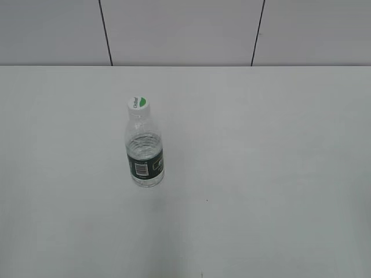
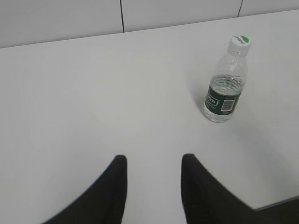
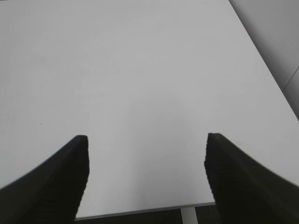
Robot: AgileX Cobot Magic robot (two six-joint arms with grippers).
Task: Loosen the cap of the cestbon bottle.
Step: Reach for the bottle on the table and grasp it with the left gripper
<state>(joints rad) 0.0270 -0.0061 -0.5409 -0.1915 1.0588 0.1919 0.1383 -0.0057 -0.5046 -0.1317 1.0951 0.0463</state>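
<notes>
Standing upright at ten o'clock on the white table (image 1: pixel 261 174), the small clear ribbed cestbon bottle (image 1: pixel 144 152) with its white screw cap (image 1: pixel 138 104) could tip if the empty, spread-jawed left gripper (image 2: pixel 153 164) or right gripper (image 3: pixel 145 144) nudges it before gripping.

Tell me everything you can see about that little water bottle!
The cestbon bottle is small, clear, ribbed plastic, with a dark green label band carrying a white barcode patch. Its cap is white with a green leaf mark and sits on the neck. The bottle stands upright on the white table, left of the middle in the exterior view. Nothing touches it except the table; the left claw is open and well away from it.
</notes>
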